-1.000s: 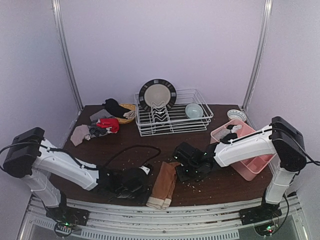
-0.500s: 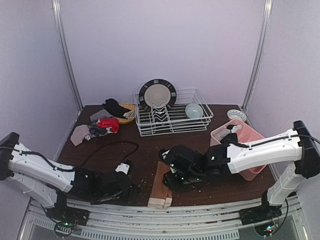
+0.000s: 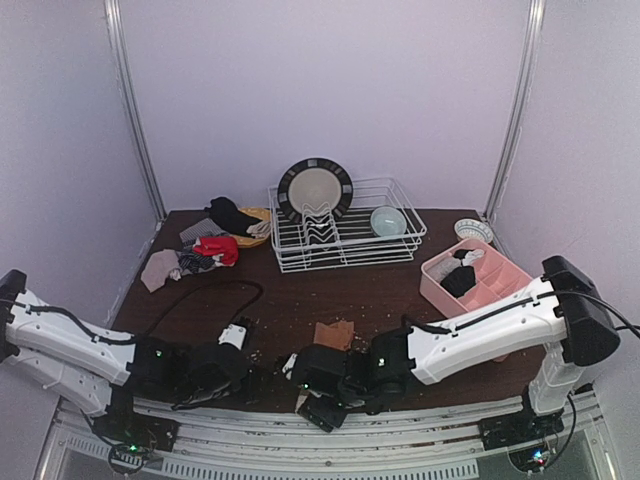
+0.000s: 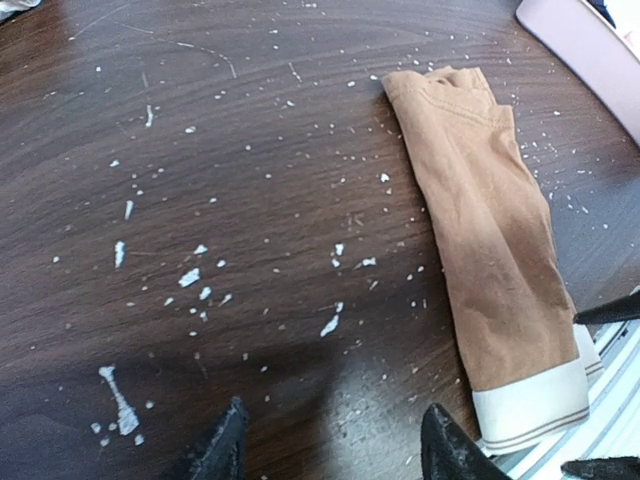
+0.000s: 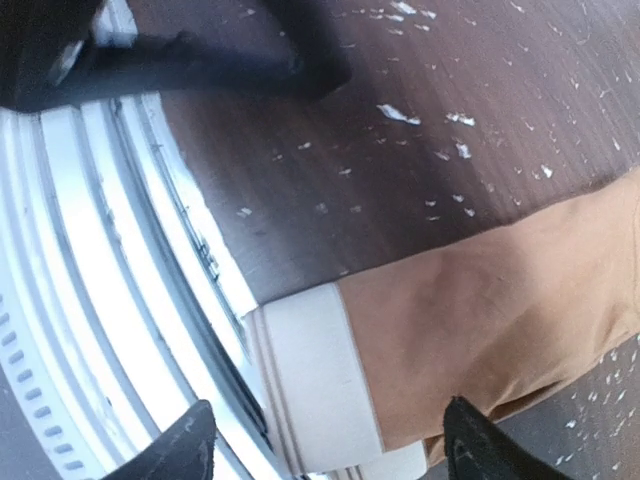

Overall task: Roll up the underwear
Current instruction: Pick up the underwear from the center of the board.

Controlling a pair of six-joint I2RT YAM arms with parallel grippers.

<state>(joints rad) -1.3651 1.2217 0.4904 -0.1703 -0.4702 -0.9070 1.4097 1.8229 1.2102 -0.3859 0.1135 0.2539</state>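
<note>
One piece of underwear [image 4: 487,232], brown and folded into a long strip, lies on the table with its white waistband [image 5: 310,385] at the near edge. My right gripper [image 5: 330,445] is open and straddles the waistband without pinching it. From above, the right gripper [image 3: 312,398] covers the near half of the strip, and only the far end of the brown underwear [image 3: 335,334] shows. My left gripper [image 4: 335,455] is open over bare wood to the left of the strip, holding nothing. More underwear [image 3: 205,248] in black, red and beige lies heaped at the back left.
A pink compartment tray [image 3: 490,290] sits at the right. A white wire dish rack [image 3: 345,240] holding a plate [image 3: 315,188] and a bowl [image 3: 388,220] stands at the back. White crumbs [image 4: 190,277] dot the wood. The white rail [image 5: 90,300] runs along the near edge.
Both grippers have opened. The right gripper slid down the brown strip to the waistband at the near edge. The left gripper drew back to the left, away from the cloth.
</note>
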